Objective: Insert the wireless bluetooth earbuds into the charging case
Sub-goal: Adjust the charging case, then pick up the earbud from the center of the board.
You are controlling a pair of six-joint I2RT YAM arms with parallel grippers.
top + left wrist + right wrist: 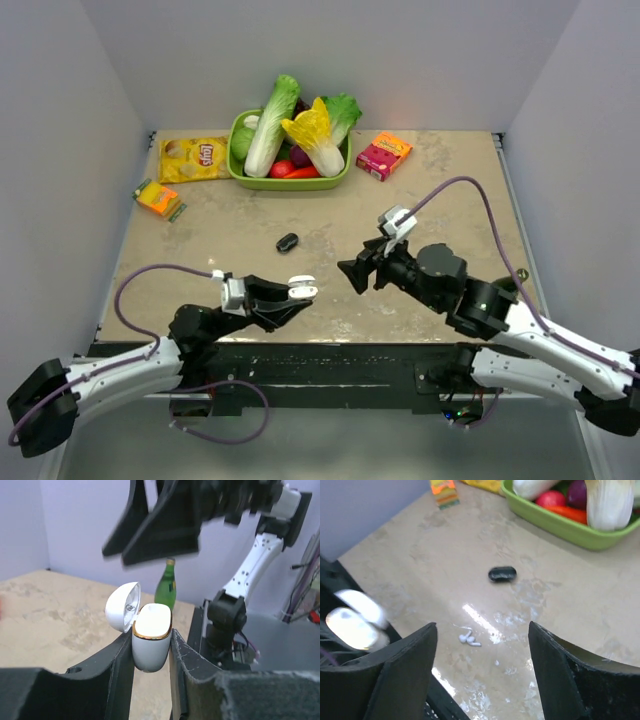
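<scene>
While left claw (151, 652) clamps charging case (151, 640) upright, mouth facing up, lid (121, 606) flipped open, right claw (482, 667) spread, empty.

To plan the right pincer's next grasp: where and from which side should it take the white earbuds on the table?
Probably from straight above: the earbuds lie flat on the table, so only their sides are free. Pinch one across its short width; the finer shape is too small to see.

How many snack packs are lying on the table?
3. A yellow chip bag sits left of the green basket, a small orange pack lies nearer the left wall, and a pink box sits right of the basket. None seems hidden.
</scene>
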